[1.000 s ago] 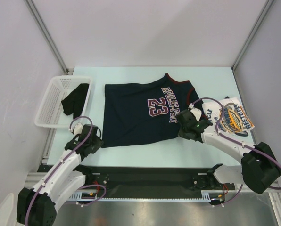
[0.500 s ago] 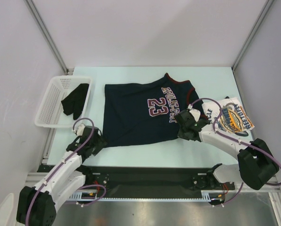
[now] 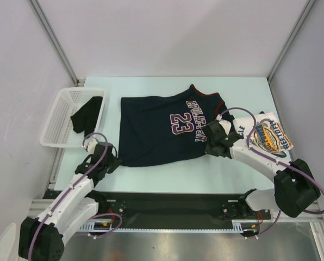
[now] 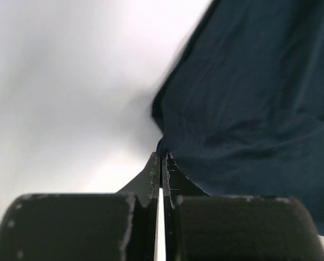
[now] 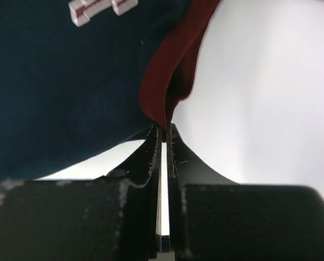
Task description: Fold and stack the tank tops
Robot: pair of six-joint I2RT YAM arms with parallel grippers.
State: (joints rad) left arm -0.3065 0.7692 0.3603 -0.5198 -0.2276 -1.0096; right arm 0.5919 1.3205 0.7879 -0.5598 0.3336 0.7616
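Pinching the navy tank top (image 3: pixel 151 133) at its near edge, left gripper (image 4: pixel 161 159) and right gripper (image 5: pixel 163 129) both clamp cloth. It lies unfolded, with the white tank top (image 3: pixel 268 136) apart and nothing stacked.

Lighting: bright, even, from overhead. Top view: sharp throughout; faint soft shadows along the navy tank top (image 3: pixel 156 130) edges, no glare on the table (image 3: pixel 151 87). Left wrist view: the top's edge smeared by blur, a hazy grey shadow beside it. Right wrist view: dark-red trim (image 5: pixel 173 70) crisp, the table beside it washed near-white.
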